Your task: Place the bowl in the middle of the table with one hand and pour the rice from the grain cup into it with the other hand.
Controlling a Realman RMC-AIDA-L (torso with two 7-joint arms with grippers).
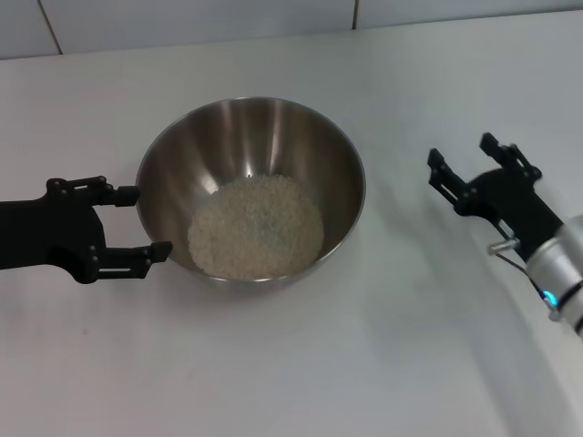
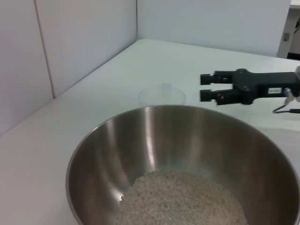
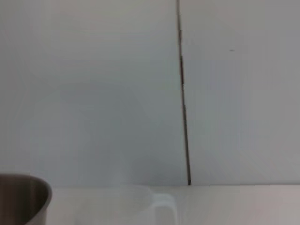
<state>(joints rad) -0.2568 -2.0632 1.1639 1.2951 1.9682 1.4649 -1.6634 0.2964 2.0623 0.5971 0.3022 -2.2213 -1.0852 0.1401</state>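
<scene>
The stainless-steel bowl (image 1: 250, 137) stands in the middle of the white table (image 1: 301, 364) with a mound of rice (image 1: 255, 228) in its bottom. My left gripper (image 1: 150, 221) is open, its fingertips at the bowl's left outer wall. My right gripper (image 1: 462, 152) is open and empty, to the right of the bowl. The clear grain cup (image 2: 161, 96) stands upright beyond the bowl (image 2: 187, 140) in the left wrist view, close to my right gripper (image 2: 204, 87), and looks empty. The cup (image 3: 140, 206) and its handle also show in the right wrist view, beside the bowl's rim (image 3: 23, 197). I cannot make the cup out in the head view.
A pale wall (image 1: 182, 23) with vertical seams runs along the table's far edge. In the left wrist view the wall (image 2: 70, 42) turns a corner behind the cup.
</scene>
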